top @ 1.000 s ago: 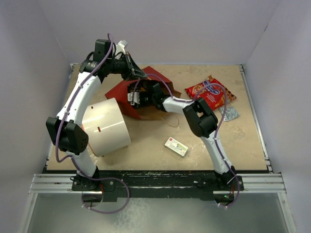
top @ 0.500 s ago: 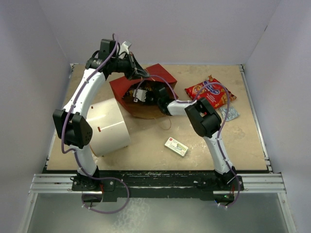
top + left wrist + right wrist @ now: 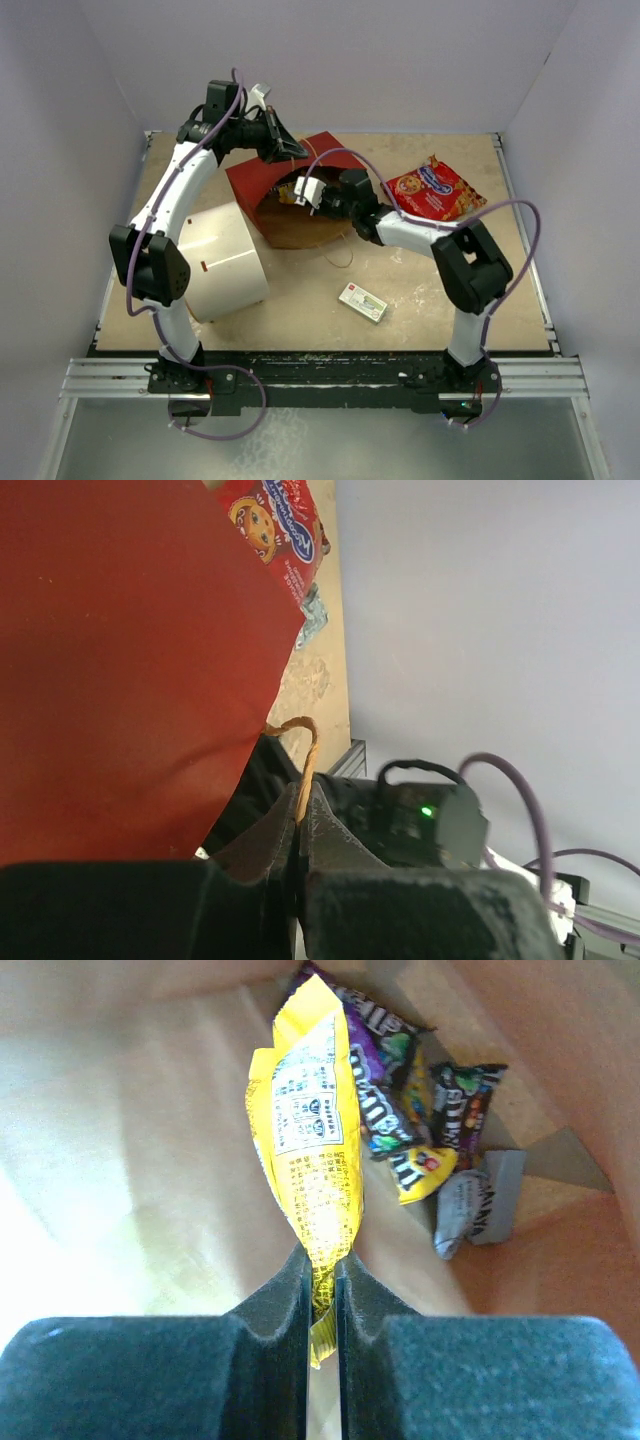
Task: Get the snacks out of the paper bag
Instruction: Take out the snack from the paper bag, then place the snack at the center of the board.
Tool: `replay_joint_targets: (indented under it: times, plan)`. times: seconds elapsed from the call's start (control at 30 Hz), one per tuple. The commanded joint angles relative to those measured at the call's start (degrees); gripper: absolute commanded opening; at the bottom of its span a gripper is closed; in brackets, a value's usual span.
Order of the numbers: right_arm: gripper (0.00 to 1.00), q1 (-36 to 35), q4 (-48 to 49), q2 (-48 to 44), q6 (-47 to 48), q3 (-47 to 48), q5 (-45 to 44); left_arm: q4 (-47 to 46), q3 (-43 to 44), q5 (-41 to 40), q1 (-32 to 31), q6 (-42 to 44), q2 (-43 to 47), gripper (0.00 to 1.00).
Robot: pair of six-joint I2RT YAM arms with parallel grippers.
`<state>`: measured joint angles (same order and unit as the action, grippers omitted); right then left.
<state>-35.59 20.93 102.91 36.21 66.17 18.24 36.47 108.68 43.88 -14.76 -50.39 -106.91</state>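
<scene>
Nearest you on the desk [image 3: 500, 290] lies the small white-and-green box [image 3: 363, 301], flat, between the two arms. To its left, the white cylinder [image 3: 222, 262] rests on its side against the left arm.

Just beyond these sits the paper bag [image 3: 262, 182], red outside and brown inside. It is tipped over, so its mouth opens toward the near right and its long axis runs back toward the far left. Your right hand [image 3: 320, 1260] is at that mouth, reaching in from the right. Its fingers are pressed almost together on the near end of a yellow packet [image 3: 312, 1160]. The packet's long axis runs straight out in line with the fingers, and its free end points deeper into the bag. Past it, at the bag's far end, you have a loose heap of other packets [image 3: 440, 1130] in purple, brown, yellow and grey, lying at mixed angles.

Your left hand [image 3: 300, 800] is above the bag's far edge, fully closed on a thin twisted handle [image 3: 303, 770], and the red wall hangs beside it.

To the right of the bag, the red cookie bag [image 3: 433, 190] lies flat on the desk, apart from the paper bag, its long axis roughly left to right. In the left wrist view a pale wrapper [image 3: 312, 615] lies just beside it
</scene>
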Motion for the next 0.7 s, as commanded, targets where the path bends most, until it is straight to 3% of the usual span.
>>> replay_joint_targets:
  times: [0.0,0.17,0.27,0.37,0.47,0.6,0.67]
  plan:
    - [0.00,-0.5,-10.5,-11.1,-7.3,-4.8,8.2,-5.3,-1.9,0.7,-0.2,-1.2,3.6,0.00]
    - [0.00,-0.5,-25.1,-26.2,-11.3,-11.9,13.1,-9.8,-6.3,0.3,-0.2,-2.7,5.2,0.00]
    - [0.00,-0.4,-31.0,-34.9,-21.0,-14.2,9.7,-11.9,-7.8,0.0,-0.2,-3.3,5.6,0.00]
    - [0.00,-0.4,-37.4,-42.7,-31.8,-15.5,-2.4,-12.9,-8.4,-0.6,-0.2,-3.4,5.8,0.00]
    - [0.00,-0.4,-40.8,-47.5,-46.1,-14.3,-22.2,-13.3,-8.5,-1.5,-0.2,-3.3,6.1,0.00]
    - [0.00,0.4,-52.6,-45.7,-63.0,-9.2,-47.3,-13.8,-9.3,-1.6,-0.2,-3.6,6.9,0.00]
    - [0.00,4.2,-57.2,-42.3,-68.4,-6.1,-52.8,-14.0,-9.9,-1.9,-0.2,-3.7,7.7,0.00]
